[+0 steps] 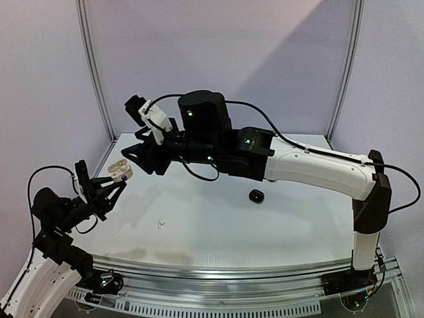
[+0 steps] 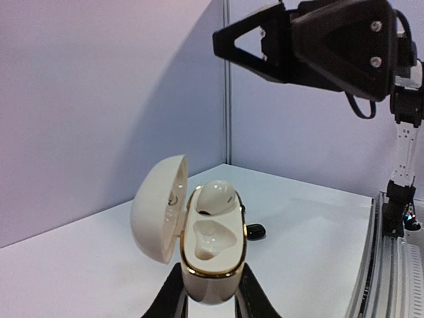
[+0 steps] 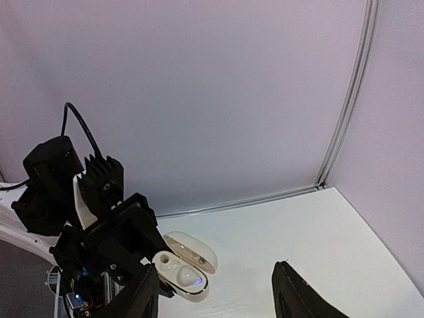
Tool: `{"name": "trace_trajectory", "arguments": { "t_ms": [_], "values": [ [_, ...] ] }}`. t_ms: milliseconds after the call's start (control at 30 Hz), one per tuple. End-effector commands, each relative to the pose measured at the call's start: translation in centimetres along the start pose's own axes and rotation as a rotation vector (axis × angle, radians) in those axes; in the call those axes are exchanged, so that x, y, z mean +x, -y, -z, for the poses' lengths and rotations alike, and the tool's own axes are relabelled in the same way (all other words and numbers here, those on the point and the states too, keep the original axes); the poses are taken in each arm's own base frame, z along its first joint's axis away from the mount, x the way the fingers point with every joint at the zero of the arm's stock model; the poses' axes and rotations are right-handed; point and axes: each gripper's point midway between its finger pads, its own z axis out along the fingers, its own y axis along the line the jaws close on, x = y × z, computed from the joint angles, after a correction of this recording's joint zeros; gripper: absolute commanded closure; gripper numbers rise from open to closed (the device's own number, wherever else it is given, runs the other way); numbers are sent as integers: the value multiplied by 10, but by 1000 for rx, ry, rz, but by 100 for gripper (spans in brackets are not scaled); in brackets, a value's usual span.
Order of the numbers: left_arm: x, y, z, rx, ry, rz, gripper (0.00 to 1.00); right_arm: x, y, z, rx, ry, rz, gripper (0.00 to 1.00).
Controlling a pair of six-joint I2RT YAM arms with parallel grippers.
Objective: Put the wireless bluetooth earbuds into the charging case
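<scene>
Left hand [image 1: 118,183] raised, clamping charging case [image 2: 212,248], right hand [image 1: 136,158] spread above

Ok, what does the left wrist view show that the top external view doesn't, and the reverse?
Left wrist only: the inside of the open charging case, with a white earbud seated in the far slot, and the near slot empty.

Top external only: a small white piece, probably another earbud, lying loose on the table, and both arms at full length.

Both: the case gripped in the left claw, the right claw above it, and a small black item on the table beyond.
</scene>
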Motion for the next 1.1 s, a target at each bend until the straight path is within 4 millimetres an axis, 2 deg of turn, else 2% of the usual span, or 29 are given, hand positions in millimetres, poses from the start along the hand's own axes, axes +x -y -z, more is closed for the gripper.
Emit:
{"name": "trace_trajectory", "arguments": {
  "t_ms": [0,100,167,233,267,333,367,433,467,567,600,700,800,933,1067],
  "values": [
    [-11,11,-5,71,-5,22,100,-1,12,24,-6,-9,-120,40],
    [-11,-2,-9,6,-39,42,100,22,52,28,146,-68,-240,41],
    [-7,-19,-10,-88,-67,71,100,49,82,31,296,-141,-315,42],
    [-5,-33,-9,-163,-74,74,100,74,99,31,414,-210,-374,47],
    [-4,-37,-8,-188,-75,69,100,91,101,24,441,-252,-394,51],
    [-2,-41,-8,-206,-79,63,100,113,100,11,458,-298,-444,54],
    [1,-43,-7,-215,-85,65,100,130,95,-2,456,-320,-471,54],
    [7,-47,-7,-229,-97,64,100,150,79,-23,415,-338,-495,54],
    [9,-49,-7,-235,-102,61,100,167,70,-36,392,-360,-493,54],
    [15,-50,-6,-239,-115,54,100,187,49,-63,334,-377,-496,55],
    [16,-51,-6,-243,-119,55,100,207,46,-71,345,-408,-493,55],
    [19,-52,-6,-245,-127,56,100,246,46,-81,413,-452,-490,54],
    [21,-51,-6,-240,-128,59,100,274,40,-86,444,-477,-493,52],
    [21,-49,-6,-228,-123,64,100,301,22,-94,452,-509,-487,51],
    [22,-48,-6,-224,-122,65,100,323,19,-89,524,-544,-447,51]
  ]
}}
